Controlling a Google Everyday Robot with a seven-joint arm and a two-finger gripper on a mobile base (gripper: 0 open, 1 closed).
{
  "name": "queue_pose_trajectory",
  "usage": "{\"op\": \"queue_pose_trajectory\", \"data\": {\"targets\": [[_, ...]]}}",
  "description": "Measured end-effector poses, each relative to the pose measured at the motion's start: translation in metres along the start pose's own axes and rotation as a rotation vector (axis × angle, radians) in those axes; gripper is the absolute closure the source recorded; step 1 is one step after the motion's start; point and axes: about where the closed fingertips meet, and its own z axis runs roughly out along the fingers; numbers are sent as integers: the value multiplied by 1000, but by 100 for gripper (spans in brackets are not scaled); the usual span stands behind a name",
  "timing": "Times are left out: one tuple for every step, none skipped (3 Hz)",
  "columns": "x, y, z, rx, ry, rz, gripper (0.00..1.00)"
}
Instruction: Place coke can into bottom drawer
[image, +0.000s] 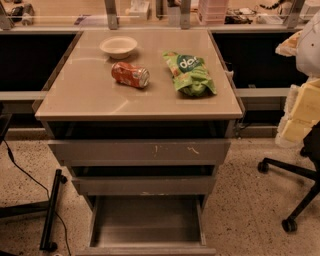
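The coke can lies on its side on the cabinet top, left of centre, red-orange with a silver end facing right. The bottom drawer is pulled out at the foot of the cabinet, and its plain grey floor holds nothing. My gripper shows at the right edge of the camera view as pale yellow parts under the white arm. It is off to the right of the cabinet, well apart from the can, and holds nothing that I can see.
A white bowl stands behind the can. A green snack bag lies to the can's right. The two upper drawers stick out slightly above the bottom one. An office chair base is on the floor at right, and a black stand at left.
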Motion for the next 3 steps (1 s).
{"op": "queue_pose_trajectory", "data": {"targets": [[0,0,0,0,0,0,0],[-10,-3,2,8,-36,-10,0],[-51,-9,25,-48,-142,-84,0]]}}
